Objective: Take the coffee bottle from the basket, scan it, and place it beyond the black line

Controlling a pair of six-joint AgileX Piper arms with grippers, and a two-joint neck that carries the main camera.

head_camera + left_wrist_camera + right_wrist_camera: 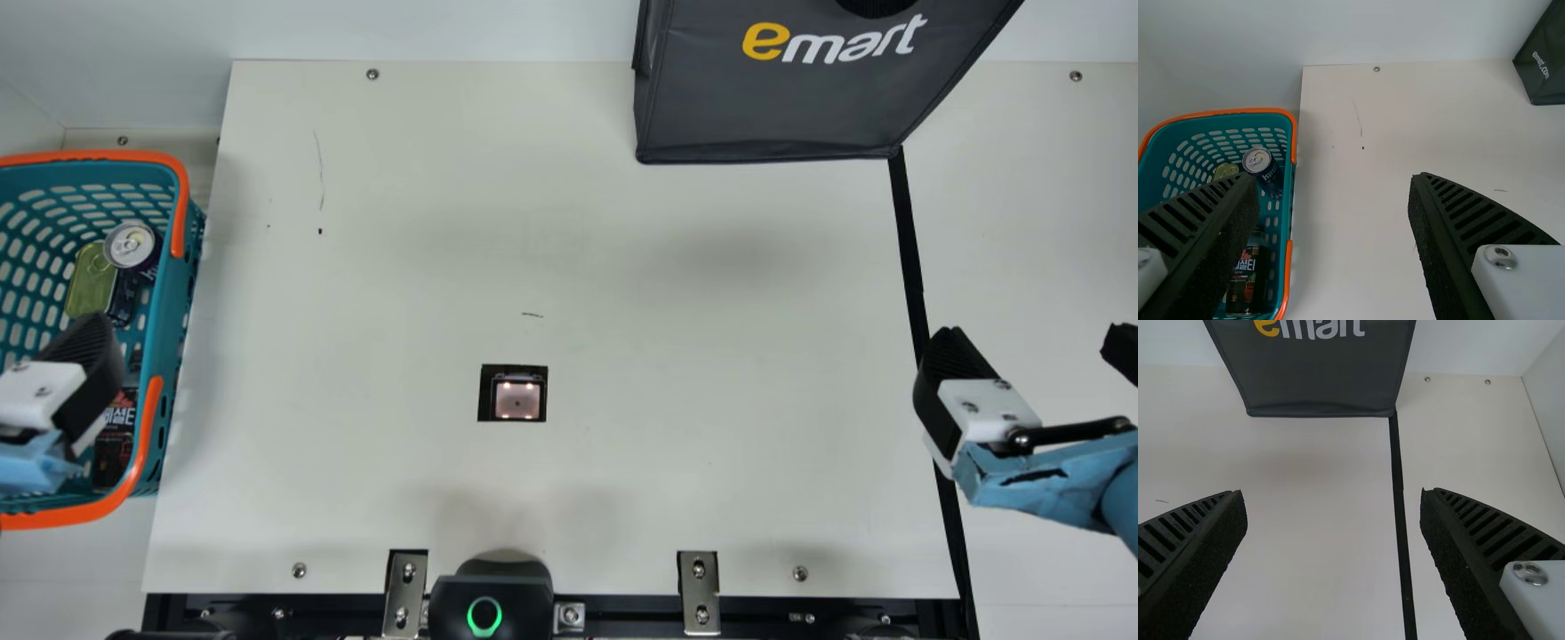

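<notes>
Inside basket [167, 293], 5 o'clock: bottle [1248, 275], lying 12-to-6. Left gripper [1333, 179]: spread, empty. Center over bottle, avoid basket's 3 o'clock side, lower vertically, close across width. Right gripper [1333, 493]: spread, empty.

**Black line [1400, 507] framed between parted fingers [1208, 547]**

The right gripper [1033, 342] is held open above the cream table [1305, 520]. Beyond its fingertips, a dark bag [1318, 380] is seen before the pale wall [1178, 343]. From the bag's corner the line is run back between the fingers, passed closer to one than the other.
</notes>
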